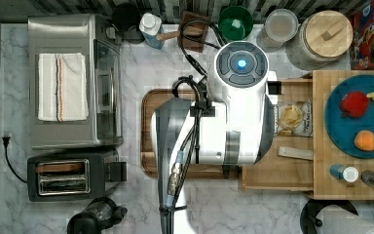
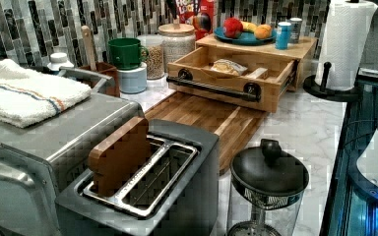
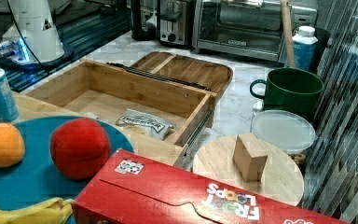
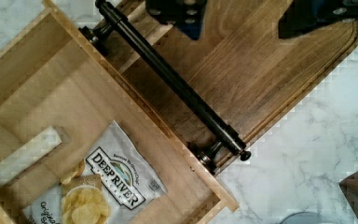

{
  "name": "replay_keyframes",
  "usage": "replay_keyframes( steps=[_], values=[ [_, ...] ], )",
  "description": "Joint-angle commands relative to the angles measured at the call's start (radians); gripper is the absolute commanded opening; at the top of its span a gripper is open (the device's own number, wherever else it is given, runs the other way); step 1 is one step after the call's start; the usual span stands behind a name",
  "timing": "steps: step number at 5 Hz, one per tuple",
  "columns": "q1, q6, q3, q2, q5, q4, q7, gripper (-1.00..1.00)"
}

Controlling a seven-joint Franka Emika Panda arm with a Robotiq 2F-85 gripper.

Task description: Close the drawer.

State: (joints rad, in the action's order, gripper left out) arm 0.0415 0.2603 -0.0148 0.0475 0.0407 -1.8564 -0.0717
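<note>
**Drawer wide open, nothing pushed yet**

The drawer point(image 2: 229, 73) stands pulled fully out from under the top with the blue plate point(image 2: 243, 38), chips bag point(image 4: 105, 186) inside. The gripper point(image 4: 242, 16) hangs over the brown tray point(image 4: 261, 79), high above the bar handle point(image 4: 172, 79), fingers apart, touching nothing. The whole push remains. The arm point(image 1: 233, 112) hides the drawer front from the top view.
</note>
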Motion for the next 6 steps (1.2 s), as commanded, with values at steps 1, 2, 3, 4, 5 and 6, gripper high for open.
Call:
replay_keyframes(
  steps=[1, 2, 3, 4, 5, 6],
  values=[
    [0.002, 0.002, 0.002, 0.005, 0.001, -0.001, -0.013, -1.00],
    [0.012, 0.119, 0.006, -0.047, 0.009, -0.120, -0.141, 1.00],
    [-0.012, 0.092, 0.038, -0.029, -0.033, -0.114, -0.184, 1.00],
    [-0.048, 0.183, 0.074, -0.060, -0.057, -0.201, -0.258, 1.00],
    [-0.073, 0.190, 0.113, -0.039, -0.065, -0.223, -0.331, 1.00],
    [-0.078, 0.228, 0.146, -0.027, -0.072, -0.267, -0.421, 1.00]
  ],
)
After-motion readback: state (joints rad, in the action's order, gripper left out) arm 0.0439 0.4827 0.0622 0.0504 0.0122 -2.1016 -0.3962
